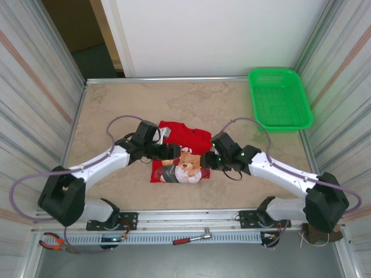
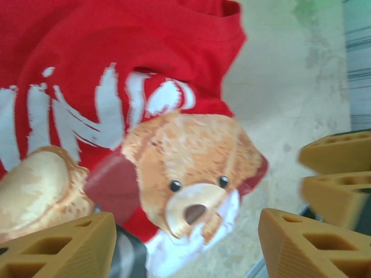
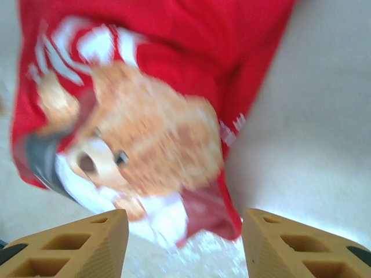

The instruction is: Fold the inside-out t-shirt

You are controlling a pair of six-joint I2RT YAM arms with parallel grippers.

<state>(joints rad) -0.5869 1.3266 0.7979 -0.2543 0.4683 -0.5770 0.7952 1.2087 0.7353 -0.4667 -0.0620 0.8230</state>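
The inside-out t-shirt (image 1: 186, 140) lies as a small folded red bundle in the middle of the table, with a teddy bear print and white lettering facing up. My left gripper (image 1: 172, 153) hovers over its left side and is open. In the left wrist view the bear's face (image 2: 194, 174) sits just ahead of the gripper (image 2: 185, 249), with nothing between the tan fingers (image 2: 64, 246). My right gripper (image 1: 206, 160) is at the shirt's right edge, open. In the right wrist view, a red corner of the t-shirt (image 3: 214, 202) lies just ahead of the gripper (image 3: 185, 246).
A green mesh basket (image 1: 279, 98) sits at the table's far right corner. Pliers (image 1: 53, 242) and a ratchet (image 1: 194, 237) lie on the front rail. Metal walls close in both sides. The right gripper's tan fingers (image 2: 339, 174) show at the right edge of the left wrist view.
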